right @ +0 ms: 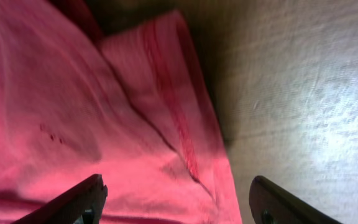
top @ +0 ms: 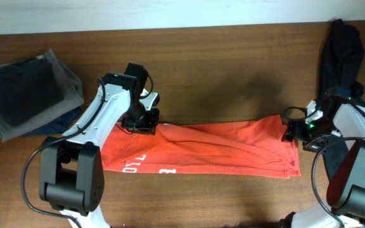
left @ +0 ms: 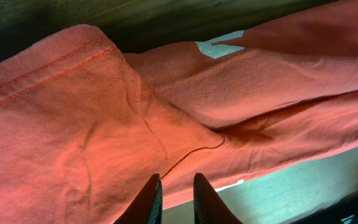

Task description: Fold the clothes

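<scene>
1. Well to the left of the T-shirt (top: 220,149), a stack of dark garments (top: 30,95) lies on the table (top: 220,63). I judge that it needs no handling now.

2. My left pincer (top: 146,120) stands over the T-shirt's far edge, well in from the left end. In the left wrist view its fingers (left: 149,200) are set narrow, with only a sliver of red cloth showing between them. I cannot tell whether they clamp that cloth or merely rest over it.

3. The T-shirt is red-orange and lies as a long, flat band across the table. Its white lettering (top: 146,167) runs along the near edge at the left end. I judge the lengthwise fold to be done and the step in hand to be taking both ends for the crosswise fold.

4. My right pincer (top: 294,130) stands at the T-shirt's far right corner. It is spread wide and holds nothing. In the right wrist view the stitched hem (right: 179,118) runs between the fingers, with bare table to one side of it.

5. Beyond the T-shirt's right end, on the far side, a black garment (top: 342,50) lies limp and unfolded. I judge that it waits its turn.

6. Next move, as judged: lower the right pincer onto the hem and close it through all layers. Confirm the left grip likewise. Then carry one end over to the other with the edges matched.
</scene>
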Robot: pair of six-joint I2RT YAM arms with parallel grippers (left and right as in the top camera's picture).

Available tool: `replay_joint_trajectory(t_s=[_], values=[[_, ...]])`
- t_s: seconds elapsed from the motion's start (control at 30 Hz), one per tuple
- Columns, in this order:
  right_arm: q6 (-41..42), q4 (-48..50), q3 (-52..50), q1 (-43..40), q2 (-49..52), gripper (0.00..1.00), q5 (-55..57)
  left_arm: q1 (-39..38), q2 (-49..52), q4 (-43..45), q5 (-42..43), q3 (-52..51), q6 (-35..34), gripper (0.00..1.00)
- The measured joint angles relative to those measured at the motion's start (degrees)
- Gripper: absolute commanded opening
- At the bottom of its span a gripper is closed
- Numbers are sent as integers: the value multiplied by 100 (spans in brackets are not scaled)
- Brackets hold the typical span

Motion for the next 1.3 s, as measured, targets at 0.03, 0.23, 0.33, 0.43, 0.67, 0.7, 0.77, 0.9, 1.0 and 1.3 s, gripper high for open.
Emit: replay_joint_trajectory(t_s=[0.03,0.23,0.33,0.43,0.67,0.7,0.77,0.9,1.0,1.3], values=[[-4,59,-7,0,0,79,2,0,2,0,0,0,0,18],[-17,245,-22,0,46,79,-57,0,2,-2,0,0,0,18],[-13,286,-24,0,223,79,-197,0,2,-2,-2,0,0,18],[-9,315,0,22,415,79,-367,0,2,-4,-2,0,0,18],[33,393,83,282,560,42,-612,0,2,-11,-7,-2,0,18],[4,428,83,354,584,41,-664,0,2,-17,-11,-2,0,18],[-4,461,83,479,608,29,-715,0,2,-24,-20,-7,0,18],[11,474,66,654,664,4,-793,0,2,-52,-20,-7,0,18],[-15,442,68,660,673,4,-841,0,2,-70,-20,-7,0,17],[4,-957,944,155,855,4,-387,225,-72,-393,-131,105,0,17]])
